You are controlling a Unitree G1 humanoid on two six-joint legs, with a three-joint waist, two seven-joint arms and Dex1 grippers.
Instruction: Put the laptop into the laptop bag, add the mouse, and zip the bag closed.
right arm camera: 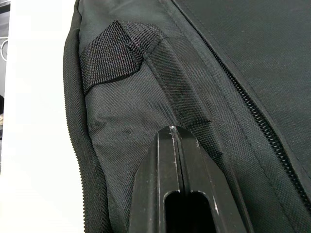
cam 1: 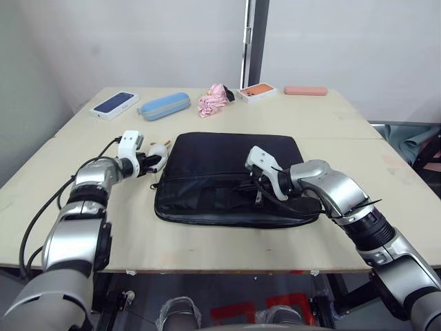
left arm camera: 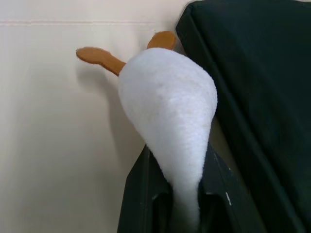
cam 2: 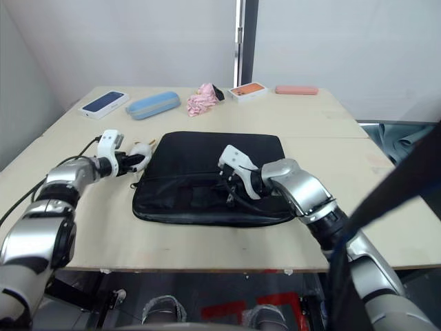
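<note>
Head views showed the bag point(cam 1: 231, 183) flat on the table point(cam 1: 207, 245), the left gripper point(cam 1: 153, 161) beside its left edge. Left wrist view showed those jaws pinching a puffy white toy point(left arm camera: 167, 109) with orange bits, not the mouse; bagging it would be wrong. Right wrist view showed the right gripper point(right arm camera: 176, 138) closed, empty, pressed on the bag near its zipper point(right arm camera: 252, 116). The bag's contents could not be told.

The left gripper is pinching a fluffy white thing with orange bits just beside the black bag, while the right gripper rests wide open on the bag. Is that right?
Not quite. The right gripper is shut, not wide open: the right wrist view shows its two black fingers pressed together against the laptop bag. The rest stands: the left gripper pinches the white plush with orange bits just beside the bag.
</note>
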